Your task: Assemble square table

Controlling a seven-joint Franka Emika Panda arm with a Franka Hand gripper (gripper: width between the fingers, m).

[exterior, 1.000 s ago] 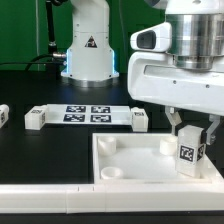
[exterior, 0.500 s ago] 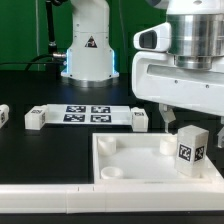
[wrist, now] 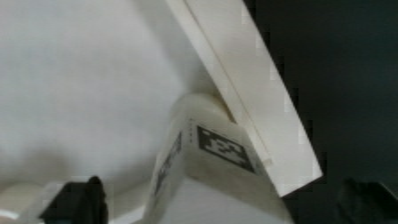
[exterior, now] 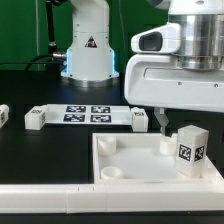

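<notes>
The white square tabletop [exterior: 135,166] lies rim-up at the front of the exterior view, with round sockets in its corners. One white tagged leg [exterior: 190,150] stands upright in its near corner on the exterior view's right. My gripper [exterior: 184,122] hangs just above that leg, open, with its fingers [exterior: 160,121] clear of the leg's sides. In the wrist view the leg [wrist: 217,150] stands between the dark fingertips [wrist: 80,198] with a gap on each side, beside the tabletop's rim [wrist: 240,60].
Three more white legs lie on the black table: one [exterior: 36,119] and another [exterior: 139,119] at the ends of the marker board [exterior: 85,113], a third [exterior: 3,115] at the exterior view's left edge. A long white bar [exterior: 45,190] lies along the front. The robot's base [exterior: 88,50] stands behind.
My gripper was down around the leg a second ago. It has let go and stayed at the same height; the leg stays standing in the tabletop's corner.
</notes>
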